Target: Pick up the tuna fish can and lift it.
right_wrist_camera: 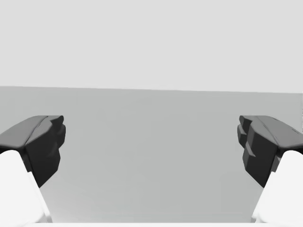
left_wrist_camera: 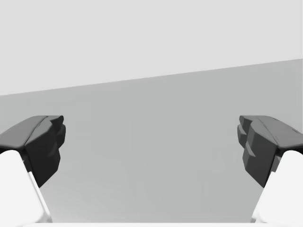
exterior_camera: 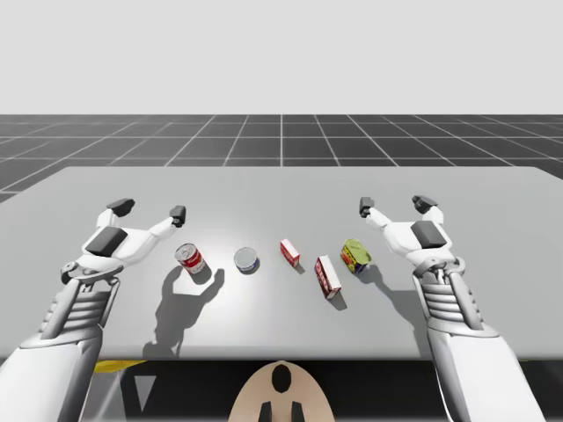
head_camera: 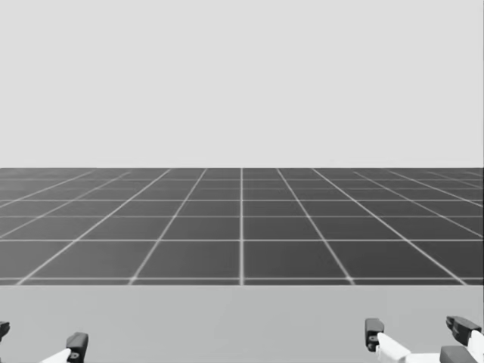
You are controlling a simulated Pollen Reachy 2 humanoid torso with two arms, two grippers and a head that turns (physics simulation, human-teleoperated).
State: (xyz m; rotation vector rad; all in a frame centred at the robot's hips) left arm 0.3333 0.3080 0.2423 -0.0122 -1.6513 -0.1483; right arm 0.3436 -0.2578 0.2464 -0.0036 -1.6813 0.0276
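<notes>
The pick has not begun: my left gripper (exterior_camera: 149,209) and my right gripper (exterior_camera: 395,205) both hang over the table (exterior_camera: 493,237), fingers wide apart, holding nothing. The tuna fish can (exterior_camera: 246,259), low and round, sits between the red and white can (exterior_camera: 191,258) and the small red box (exterior_camera: 289,252). Next, I think my left gripper must go across, come down around the low can and not bump the tall can beside it

Five things are set in a row across the middle of the table (exterior_camera: 281,193), left to right: tall can (exterior_camera: 191,259), tuna can (exterior_camera: 246,259), small box (exterior_camera: 289,252), long box (exterior_camera: 327,276), short can (exterior_camera: 355,257). The long box is placed nearest the near edge.
</notes>
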